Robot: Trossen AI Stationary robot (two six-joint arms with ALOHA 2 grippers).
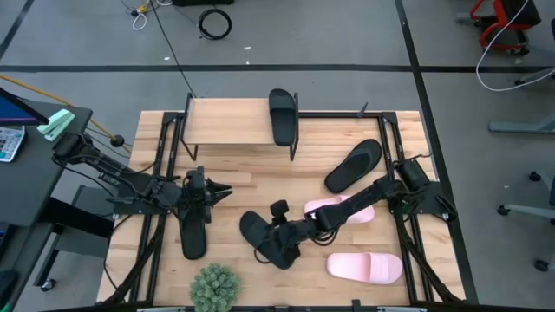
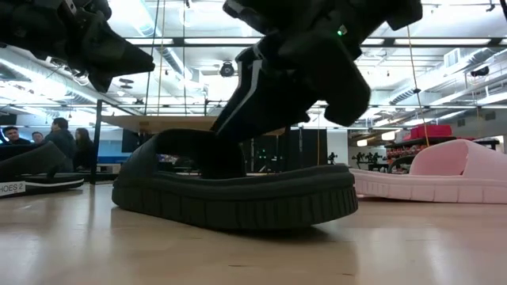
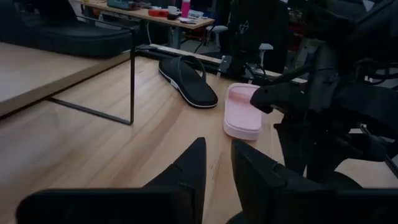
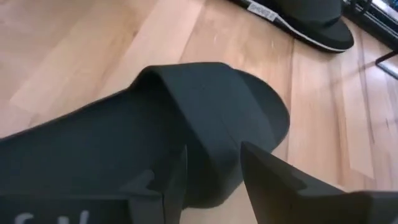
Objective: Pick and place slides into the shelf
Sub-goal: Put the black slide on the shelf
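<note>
A black wide-strap slide [image 1: 260, 236] [image 2: 238, 198] lies sole-down near the table's near edge. My right gripper [image 1: 274, 229] [image 4: 214, 180] reaches it from the right and is part open around its strap. My left gripper [image 1: 224, 191] [image 3: 217, 168] hovers open, holding nothing, beside a thin black slide [image 1: 192, 232] lying flat. Two pink slides [image 1: 342, 211] [image 1: 364, 267] and another thin black slide [image 1: 354, 165] lie on the right half. The shelf [image 1: 230, 121] stands at the far edge, with one black wide-strap slide [image 1: 282, 115] on its top board. My right gripper is open around the black slide's strap [image 4: 211, 143] at its side, where the band comes down toward the sole. One finger [image 4: 171, 183] sits under the strap arch and the other [image 4: 267, 180] outside it. The fingers slant down from the right. The sole [image 2: 238, 210] rests on the table.
A small green plant [image 1: 214, 288] stands at the near edge, close to the slide my right gripper is about to grip. The shelf's thin black legs [image 3: 132, 87] stand far of my left gripper. Black frame rails run along both table sides. People sit in the room beyond [image 2: 59, 134].
</note>
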